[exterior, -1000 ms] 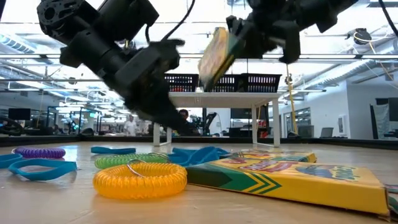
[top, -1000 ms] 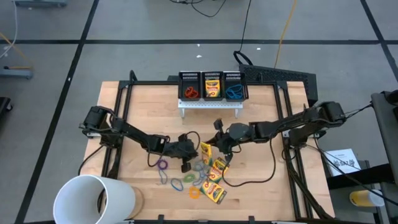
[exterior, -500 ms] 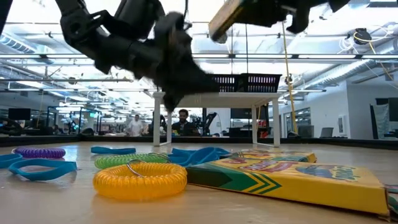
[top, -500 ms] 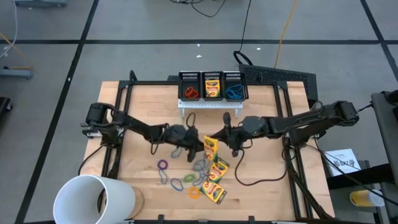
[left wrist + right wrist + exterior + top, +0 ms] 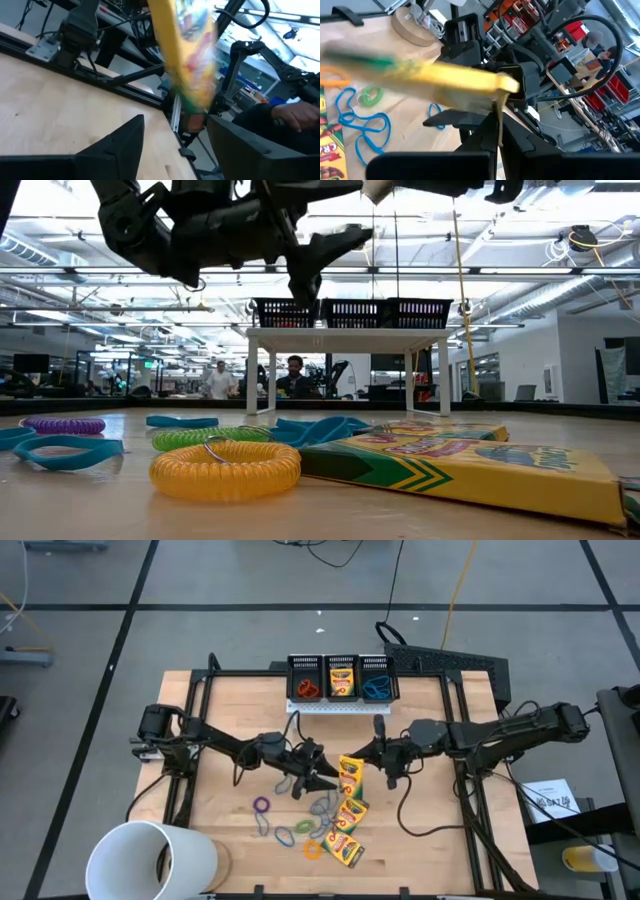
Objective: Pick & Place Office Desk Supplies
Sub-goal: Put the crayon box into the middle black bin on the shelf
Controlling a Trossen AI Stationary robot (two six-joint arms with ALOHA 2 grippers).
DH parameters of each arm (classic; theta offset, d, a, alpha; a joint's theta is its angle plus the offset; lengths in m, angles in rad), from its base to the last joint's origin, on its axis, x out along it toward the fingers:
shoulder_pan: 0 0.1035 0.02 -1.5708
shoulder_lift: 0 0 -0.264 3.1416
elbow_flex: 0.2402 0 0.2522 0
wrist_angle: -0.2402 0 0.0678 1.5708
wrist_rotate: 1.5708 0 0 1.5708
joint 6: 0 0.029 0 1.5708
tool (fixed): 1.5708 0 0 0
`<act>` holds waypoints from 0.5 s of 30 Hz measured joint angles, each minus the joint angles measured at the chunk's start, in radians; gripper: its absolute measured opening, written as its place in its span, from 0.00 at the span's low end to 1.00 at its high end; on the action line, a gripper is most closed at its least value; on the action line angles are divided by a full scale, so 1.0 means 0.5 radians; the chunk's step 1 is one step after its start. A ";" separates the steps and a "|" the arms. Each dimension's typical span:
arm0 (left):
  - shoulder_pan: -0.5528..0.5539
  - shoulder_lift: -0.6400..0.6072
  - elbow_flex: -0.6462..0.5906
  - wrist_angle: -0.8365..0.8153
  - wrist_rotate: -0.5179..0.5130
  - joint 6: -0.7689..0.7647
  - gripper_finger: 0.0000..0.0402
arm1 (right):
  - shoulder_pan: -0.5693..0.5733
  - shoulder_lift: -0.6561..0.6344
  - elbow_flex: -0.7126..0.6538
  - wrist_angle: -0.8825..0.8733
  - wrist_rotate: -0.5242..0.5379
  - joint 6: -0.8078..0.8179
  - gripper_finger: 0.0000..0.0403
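High view: both arms meet over the middle of the worktop (image 5: 200, 720), the left gripper (image 5: 322, 778) and the right gripper (image 5: 372, 753) facing one another across a raised crayon box (image 5: 350, 772). The box stands clear of the worktop, held by one end from the right side. In the right wrist view the right gripper's jaws (image 5: 496, 131) are clamped on the crayon box (image 5: 435, 77), which runs off to the left of the view as a blurred yellow-and-green bar in front of the left arm.

Left wrist view: the left gripper's jaws (image 5: 172, 137) stand apart, with the crayon box (image 5: 187, 55) directly ahead and beyond the tips, not between them and not touched. The low view agrees — the left gripper (image 5: 325, 255) shows spread fingers with nothing in them.

Governing relation: the box lies just to the right of the left jaws, its long axis running roughly front to back, its free end pointing to the near side. The right arm has sole possession.

Judgement: this reads as one arm carrying the box away or a handover in hand — which cannot be settled.

Elsewhere: the mesh bins (image 5: 340, 678) sit on a small white stand at the far edge, the middle one already holding a crayon box. On the near worktop lie more crayon boxes (image 5: 345, 830) amid rubber-band loops (image 5: 285, 836). A white cup (image 5: 150, 860) lies at the near left corner.
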 joint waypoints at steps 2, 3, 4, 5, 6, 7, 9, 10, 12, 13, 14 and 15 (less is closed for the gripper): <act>0.001 -0.001 0.000 -0.020 0.000 -0.013 0.57 | 0.000 0.000 0.000 -0.005 -0.005 -0.016 0.00; 0.002 -0.001 0.000 -0.021 0.000 -0.025 0.57 | 0.000 0.000 0.000 -0.003 -0.023 -0.016 0.00; 0.002 -0.001 0.000 -0.017 0.000 -0.031 0.57 | -0.001 0.000 0.000 0.000 -0.051 -0.016 0.00; 0.002 -0.001 0.001 -0.011 0.000 -0.035 0.56 | -0.001 0.000 0.000 0.004 -0.052 -0.016 0.00; 0.002 -0.001 0.006 -0.012 0.001 -0.046 0.56 | -0.001 0.000 0.000 0.005 -0.051 -0.026 0.00; -0.001 -0.001 0.018 -0.018 0.006 -0.059 0.55 | -0.001 0.000 0.000 0.005 -0.051 -0.048 0.00; -0.010 -0.001 0.056 -0.019 0.043 -0.065 0.54 | -0.002 0.001 0.000 0.025 -0.051 -0.074 0.00; -0.016 -0.001 0.078 -0.018 0.055 -0.050 0.54 | -0.002 0.002 0.000 0.054 -0.049 -0.079 0.00; -0.029 -0.001 0.123 -0.057 0.059 0.004 0.53 | -0.004 0.001 0.000 0.096 -0.049 -0.104 0.00; -0.036 -0.001 0.149 -0.097 0.062 0.031 0.52 | -0.008 0.000 0.000 0.103 -0.049 -0.119 0.00; -0.039 -0.001 0.176 -0.143 0.071 0.049 0.52 | -0.014 0.001 0.000 0.105 -0.050 -0.134 0.00; -0.044 -0.001 0.204 -0.186 0.092 0.063 0.52 | -0.019 0.001 0.000 0.105 -0.050 -0.141 0.00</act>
